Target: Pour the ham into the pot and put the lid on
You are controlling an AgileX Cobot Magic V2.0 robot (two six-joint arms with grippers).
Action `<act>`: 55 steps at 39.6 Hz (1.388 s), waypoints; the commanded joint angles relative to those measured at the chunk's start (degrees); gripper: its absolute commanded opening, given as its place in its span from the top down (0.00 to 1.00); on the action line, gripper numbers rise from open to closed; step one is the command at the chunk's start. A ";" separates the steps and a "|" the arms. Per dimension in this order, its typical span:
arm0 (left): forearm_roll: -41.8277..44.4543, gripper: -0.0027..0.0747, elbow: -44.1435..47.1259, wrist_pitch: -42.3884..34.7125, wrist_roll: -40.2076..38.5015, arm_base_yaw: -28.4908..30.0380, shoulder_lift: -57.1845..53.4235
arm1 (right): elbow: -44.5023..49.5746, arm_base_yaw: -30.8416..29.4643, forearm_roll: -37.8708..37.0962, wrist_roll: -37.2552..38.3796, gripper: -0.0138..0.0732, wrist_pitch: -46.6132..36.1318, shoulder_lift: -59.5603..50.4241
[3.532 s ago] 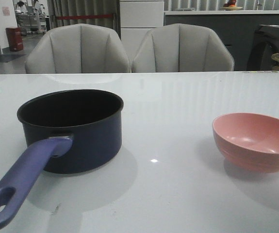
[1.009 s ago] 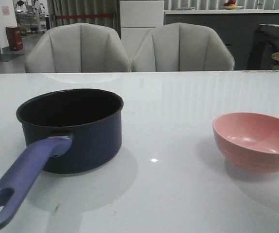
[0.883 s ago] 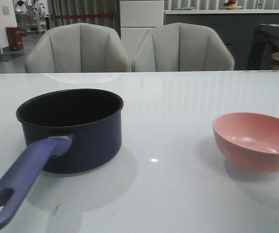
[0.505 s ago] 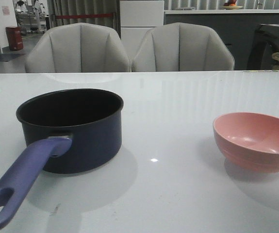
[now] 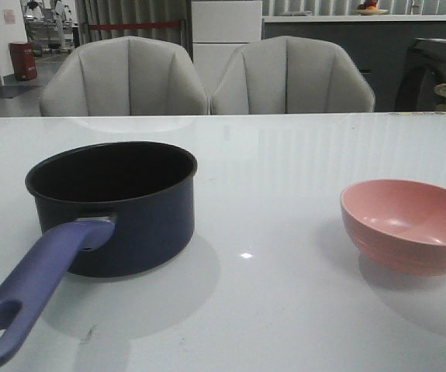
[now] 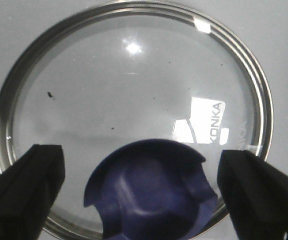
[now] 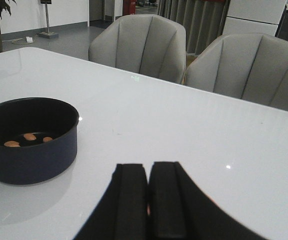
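Already the ham (image 7: 29,138) lies in the pot (image 5: 114,205); left fingers (image 6: 28,185) spread above the lid (image 6: 133,100); right fingers (image 7: 149,192) closed.

glossy white table (image 5: 300,310) – clear glass lid (image 6: 128,100), shiny steel rim – matt pink bowl (image 5: 409,225).

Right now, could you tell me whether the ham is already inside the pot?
Yes, the right wrist view shows a few orange-pink ham chunks lying on the black bottom of the pot.

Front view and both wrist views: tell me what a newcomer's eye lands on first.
First, the navy pot on the table's left, its purple handle pointing toward the camera, ham chunks already inside. Then the empty pink bowl at right. The left gripper hangs open over the glass lid, straddling its blue knob.
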 commanded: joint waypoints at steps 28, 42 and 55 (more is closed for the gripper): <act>-0.85 0.12 -1.62 1.72 0.54 -0.60 -0.12 | -1.61 0.11 0.00 -0.37 0.66 -4.18 0.16; -0.85 0.13 -1.62 1.26 0.54 -0.60 0.79 | -1.61 0.11 0.00 -0.37 0.66 -4.18 0.16; -0.85 0.39 -1.62 1.51 0.54 -0.73 0.79 | -1.61 0.11 0.00 -0.37 0.66 -4.18 0.16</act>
